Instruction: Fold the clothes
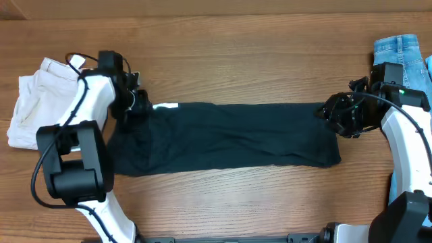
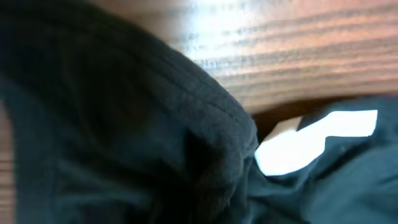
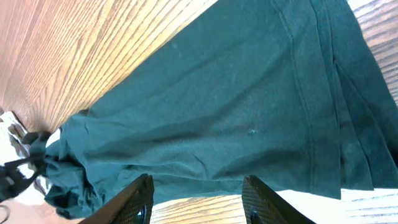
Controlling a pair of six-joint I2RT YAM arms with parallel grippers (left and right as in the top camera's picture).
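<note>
The clothes (image 1: 223, 138), a very dark T-shirt, lie in a long band across the middle of the table, with a strip of white lettering (image 1: 165, 106) showing at the top left. My left gripper (image 1: 135, 102) is down on the shirt's upper left corner. In the left wrist view its fingers are hidden, and ribbed dark cloth (image 2: 143, 124) bunches right up to the camera beside the white lettering (image 2: 311, 140). My right gripper (image 1: 335, 115) hovers at the shirt's right end. It stands open (image 3: 199, 202) over the shirt, with dark cloth beneath its fingertips.
Folded beige shorts (image 1: 34, 101) lie at the far left, close behind the left arm. Light blue jeans (image 1: 401, 57) sit at the back right corner beside the right arm. Bare wooden table (image 1: 236, 61) runs behind and in front of the shirt.
</note>
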